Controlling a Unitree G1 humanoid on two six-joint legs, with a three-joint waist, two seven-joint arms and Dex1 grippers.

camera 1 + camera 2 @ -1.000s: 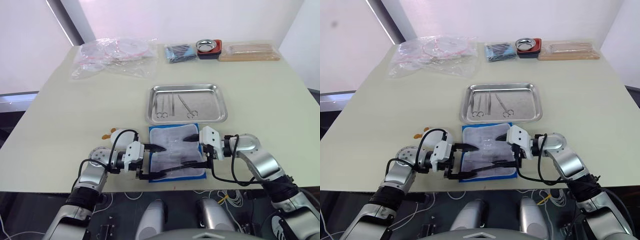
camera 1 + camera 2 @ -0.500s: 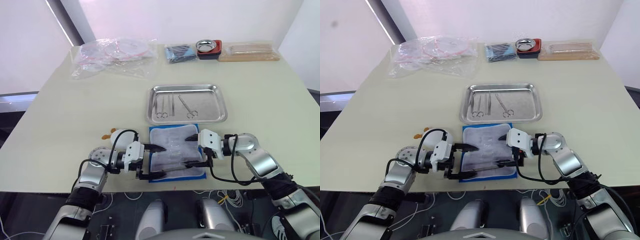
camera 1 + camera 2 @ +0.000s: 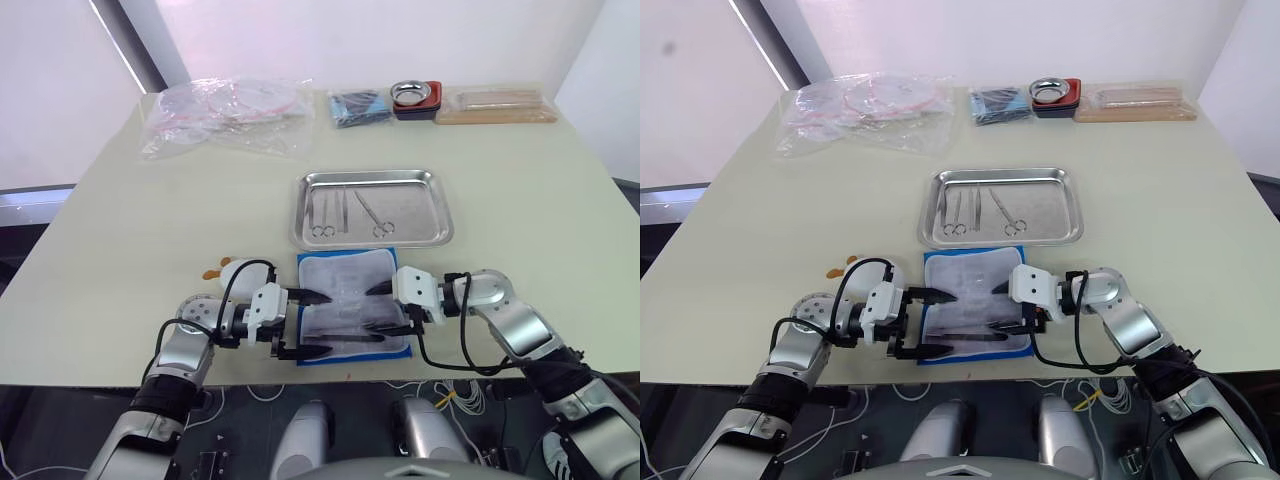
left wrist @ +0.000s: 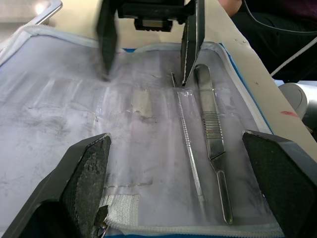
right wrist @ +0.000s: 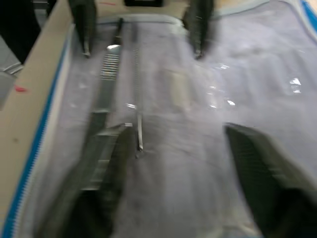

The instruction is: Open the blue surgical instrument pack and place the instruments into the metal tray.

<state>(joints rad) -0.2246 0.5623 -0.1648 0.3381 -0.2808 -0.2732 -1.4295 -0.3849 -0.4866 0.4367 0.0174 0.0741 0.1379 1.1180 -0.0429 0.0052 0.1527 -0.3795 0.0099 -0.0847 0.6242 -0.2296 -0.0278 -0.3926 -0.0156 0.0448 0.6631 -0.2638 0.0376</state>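
Note:
The blue surgical instrument pack (image 3: pixel 340 275) lies open near the table's front edge, pale lining up. Two instruments rest on its near side: a thin probe (image 4: pixel 185 134) and a flat-handled tool (image 4: pixel 210 129). My left gripper (image 3: pixel 320 323) stands open at the pack's left side, its fingers spanning both tools. My right gripper (image 3: pixel 369 309) faces it from the right, open and low over the lining, with one finger (image 4: pixel 190 44) close to the tools' far ends. Beyond the pack, the metal tray (image 3: pixel 415 222) holds several instruments (image 3: pixel 343 208).
Along the far edge lie clear plastic bags (image 3: pixel 230 110), a dark blue packet (image 3: pixel 360 103), a small metal bowl in a red holder (image 3: pixel 417 95) and a wooden box (image 3: pixel 495 103). The table's front edge runs just in front of the pack.
My right gripper has come down slightly and narrowed over the pack. The left gripper and the instruments have stayed put.

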